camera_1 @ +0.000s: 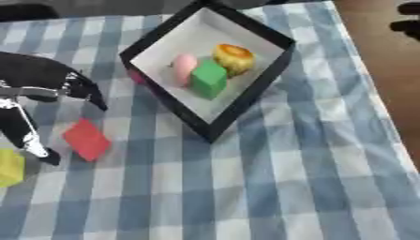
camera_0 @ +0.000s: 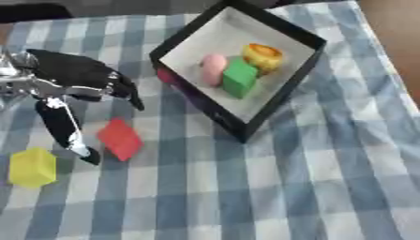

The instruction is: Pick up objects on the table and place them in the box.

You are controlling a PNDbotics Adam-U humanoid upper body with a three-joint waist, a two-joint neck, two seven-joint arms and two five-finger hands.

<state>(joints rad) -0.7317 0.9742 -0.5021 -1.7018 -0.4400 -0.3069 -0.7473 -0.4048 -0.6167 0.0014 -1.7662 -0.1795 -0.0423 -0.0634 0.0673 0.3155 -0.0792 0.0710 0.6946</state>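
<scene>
My left hand [camera_0: 70, 75] comes in from the left and is open above the cloth. Its thumb [camera_0: 64, 124] points down, its tip just left of a red block [camera_0: 121, 138] that lies flat on the cloth. Its fingers [camera_0: 123, 91] end above and apart from that block. A yellow block [camera_0: 33, 167] sits at the lower left, left of the thumb. The black box [camera_0: 283, 91] with a white floor holds a pink piece [camera_0: 213, 68], a green block [camera_0: 239, 78] and a yellow-orange piece [camera_0: 262, 56]. Dark shapes [camera_1: 408, 21] at the upper right edge may be my right hand.
A blue and white checked cloth [camera_0: 271, 187] covers the table. A small magenta thing [camera_0: 167, 75] shows against the outside of the box's left wall. Bare brown table [camera_1: 386, 70] runs along the right edge of the cloth.
</scene>
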